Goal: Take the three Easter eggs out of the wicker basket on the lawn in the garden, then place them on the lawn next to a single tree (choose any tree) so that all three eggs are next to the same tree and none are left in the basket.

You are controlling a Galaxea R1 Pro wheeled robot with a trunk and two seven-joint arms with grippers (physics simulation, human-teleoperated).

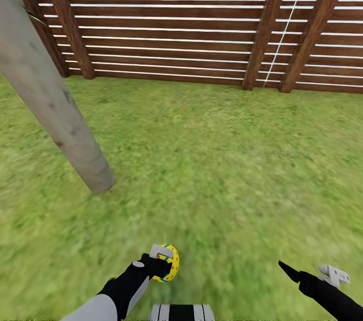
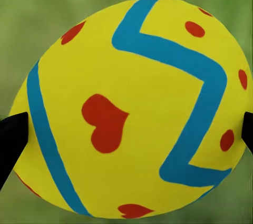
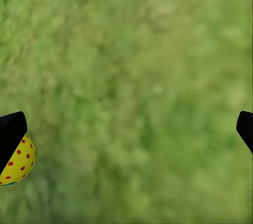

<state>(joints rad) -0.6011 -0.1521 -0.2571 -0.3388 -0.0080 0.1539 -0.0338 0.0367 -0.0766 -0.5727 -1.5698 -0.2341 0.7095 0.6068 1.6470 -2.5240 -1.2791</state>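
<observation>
no readable text, labels, numbers or signs anywhere

A brown slatted wooden fence (image 1: 181,23) backs blurry green grass (image 1: 212,159).

One Easter egg (image 1: 171,262), one tree trunk (image 1: 50,104), two claws; perhaps four fence posts (image 1: 262,28).

A brown fence (image 1: 166,23) of horizontal wooden slats runs across the far side, with bright light showing through the gaps between the slats. Thick upright posts (image 1: 264,23) brace it, appearing to lean in the head view, and a thin pale line (image 1: 290,23) runs down the slats between two of them.
</observation>
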